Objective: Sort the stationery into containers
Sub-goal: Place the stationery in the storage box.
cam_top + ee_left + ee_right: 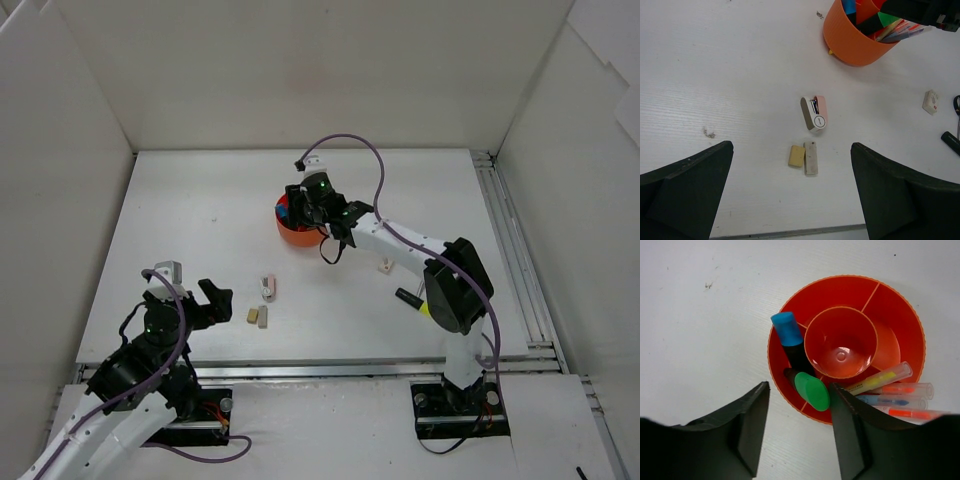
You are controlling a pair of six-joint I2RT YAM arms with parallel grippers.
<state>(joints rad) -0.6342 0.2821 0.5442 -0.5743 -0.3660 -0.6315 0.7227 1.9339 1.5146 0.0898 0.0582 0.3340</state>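
green highlighter [815, 392] is in the organiser [890, 305]; right gripper [798, 389] above it, half open, empty. next: yellow highlighter at the right, with the right gripper; left gripper wide open, empty.

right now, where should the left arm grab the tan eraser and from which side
Come straight down from above and pinch the tan eraser by its two short ends. It lies flat, and a grey block sits against one long side, probably leaving no room for a finger there.

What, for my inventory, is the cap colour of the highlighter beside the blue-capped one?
The cap is green, clearest in the right wrist view.
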